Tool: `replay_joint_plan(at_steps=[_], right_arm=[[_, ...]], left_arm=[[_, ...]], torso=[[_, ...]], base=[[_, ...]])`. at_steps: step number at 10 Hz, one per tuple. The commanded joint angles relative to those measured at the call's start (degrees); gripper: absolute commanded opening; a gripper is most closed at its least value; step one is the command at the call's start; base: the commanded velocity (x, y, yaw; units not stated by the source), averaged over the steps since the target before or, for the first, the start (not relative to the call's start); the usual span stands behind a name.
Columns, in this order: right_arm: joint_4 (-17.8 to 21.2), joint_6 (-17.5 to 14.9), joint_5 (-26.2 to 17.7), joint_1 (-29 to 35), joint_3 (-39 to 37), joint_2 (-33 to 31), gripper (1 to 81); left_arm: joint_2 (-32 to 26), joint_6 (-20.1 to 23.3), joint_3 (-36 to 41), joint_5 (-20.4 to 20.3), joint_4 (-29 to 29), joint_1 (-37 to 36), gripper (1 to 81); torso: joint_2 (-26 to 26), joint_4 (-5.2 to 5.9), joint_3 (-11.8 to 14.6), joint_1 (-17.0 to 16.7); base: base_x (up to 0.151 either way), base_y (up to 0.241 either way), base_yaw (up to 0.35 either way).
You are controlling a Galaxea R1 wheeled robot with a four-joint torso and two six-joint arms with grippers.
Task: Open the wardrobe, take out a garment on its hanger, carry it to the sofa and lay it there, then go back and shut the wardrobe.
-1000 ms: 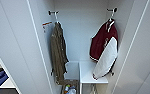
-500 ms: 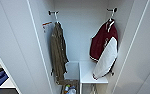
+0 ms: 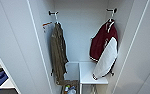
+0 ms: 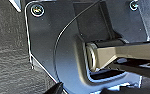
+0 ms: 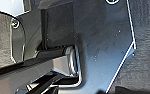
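Two garments hang in the open wardrobe: maroon jacket, white sleeves, striped collar, on the right-wall hook above the white shelf; olive coat on the left. Claw state: can't tell.

Dark wrist plate, silver corner screws, thin black cable, beige jointed bar

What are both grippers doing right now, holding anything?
Left gripper: cannot be told; the fingers are not discernible.
Right gripper: cannot be told either.
The maroon varsity jacket with white sleeves hangs in the wardrobe.
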Motion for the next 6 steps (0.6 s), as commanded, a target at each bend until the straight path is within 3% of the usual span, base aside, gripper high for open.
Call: replay_joint_plan(at_steps=[1,6], right_arm=[[0.21,0.12,-3.32,2.51,0.09,0.66,81.1],[0.30,0.03,-3.32,2.25,0.09,0.75,81.1]], left_arm=[[0.01,0.26,0.06,3.34,-0.39,-2.09,81.1],[-0.08,0.26,0.06,3.34,-0.39,-2.09,81.1]], torso=[[0.00,0.00,0.00,0.05],[-0.02,0.00,0.05,0.05]], base=[[0.094,0.000,0.000],[0.108,0.000,0.000]])
